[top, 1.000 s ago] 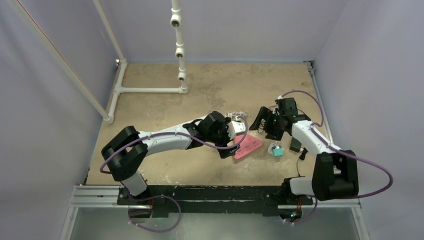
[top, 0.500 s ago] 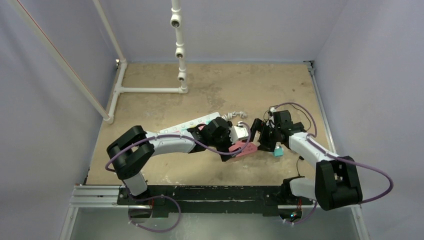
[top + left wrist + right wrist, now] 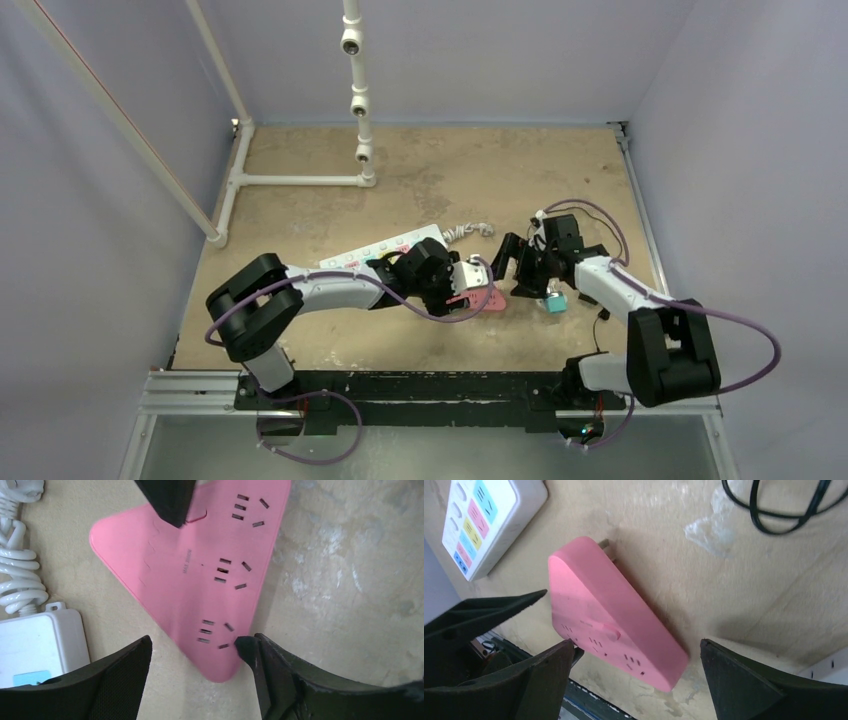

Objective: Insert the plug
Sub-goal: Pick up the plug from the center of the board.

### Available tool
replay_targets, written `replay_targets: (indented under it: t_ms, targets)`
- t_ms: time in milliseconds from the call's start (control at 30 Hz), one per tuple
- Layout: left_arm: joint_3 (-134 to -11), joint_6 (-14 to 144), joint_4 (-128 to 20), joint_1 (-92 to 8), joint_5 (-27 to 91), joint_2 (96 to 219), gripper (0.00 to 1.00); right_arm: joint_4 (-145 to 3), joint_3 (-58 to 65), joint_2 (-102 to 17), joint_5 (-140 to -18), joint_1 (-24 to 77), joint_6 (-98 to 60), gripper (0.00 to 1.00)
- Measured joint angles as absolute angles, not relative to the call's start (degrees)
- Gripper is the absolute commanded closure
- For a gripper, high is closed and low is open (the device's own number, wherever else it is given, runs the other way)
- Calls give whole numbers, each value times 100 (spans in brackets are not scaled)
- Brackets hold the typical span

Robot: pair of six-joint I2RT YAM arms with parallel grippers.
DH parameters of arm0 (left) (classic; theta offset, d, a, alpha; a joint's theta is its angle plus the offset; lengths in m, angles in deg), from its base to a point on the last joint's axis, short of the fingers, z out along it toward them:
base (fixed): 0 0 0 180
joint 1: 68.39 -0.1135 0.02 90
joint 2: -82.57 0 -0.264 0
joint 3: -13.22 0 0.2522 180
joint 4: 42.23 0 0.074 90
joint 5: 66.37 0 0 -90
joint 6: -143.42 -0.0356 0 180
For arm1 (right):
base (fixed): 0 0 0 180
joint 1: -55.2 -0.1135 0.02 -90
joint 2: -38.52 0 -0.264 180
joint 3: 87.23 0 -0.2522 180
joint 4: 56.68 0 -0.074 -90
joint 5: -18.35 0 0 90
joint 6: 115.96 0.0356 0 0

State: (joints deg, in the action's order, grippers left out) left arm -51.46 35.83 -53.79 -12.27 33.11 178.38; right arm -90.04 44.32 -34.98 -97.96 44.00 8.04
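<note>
The pink triangular socket adapter [image 3: 480,302] lies flat on the table, sockets up. In the left wrist view the adapter [image 3: 200,565] has its rounded corner between my open left gripper's [image 3: 197,655] jaws; the right finger touches its edge. In the right wrist view the adapter [image 3: 609,625] lies between the wide-open jaws of my right gripper [image 3: 636,660], with a metal prong [image 3: 604,544] showing at its far edge. From above, the left gripper [image 3: 468,288] and right gripper [image 3: 507,264] meet over it. The white power strip [image 3: 385,247] lies behind the left arm.
The strip's coiled white cord [image 3: 468,231] lies just behind the adapter. A teal-and-white object [image 3: 553,302] and a black cable [image 3: 603,308] lie by the right arm. White pipes [image 3: 300,181] stand at the back left. The strip's end [image 3: 37,645] is beside my left finger.
My right gripper has swung left and nearer, down over the pink adapter. My left arm has lowered slightly, uncovering more of the white strip, and the adapter has shifted slightly left.
</note>
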Motion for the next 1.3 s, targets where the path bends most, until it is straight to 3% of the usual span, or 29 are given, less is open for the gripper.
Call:
replay_targets:
  t_ms: [200,433,767,933,1133,1233,1300]
  targets:
    - [-4938,3026,-5792,-1537,3357,17877,39,-8857,3898,-3935,-9671,4400,480,2]
    - [-5021,2676,-5897,-1841,3560,17921,42,-7740,4294,-4219,-10104,4400,548,6]
    - [-5119,2620,-6028,-1848,3735,17984,45,-6212,4963,-4532,-10937,4365,889,24]
    - [-5165,2633,-6004,-1850,3809,18050,50,-5511,5317,-4626,-11304,4265,1053,39]
    - [-5168,2679,-6008,-1857,3881,18072,57,-4888,5666,-4770,-11645,4228,1269,77]
    - [-5196,2690,-6092,-1913,3866,18063,44,-4787,5658,-4676,-11726,4265,1291,98]
    - [-5231,2727,-6159,-1927,3837,18054,29,-4827,5625,-4560,-11746,4245,1311,100]
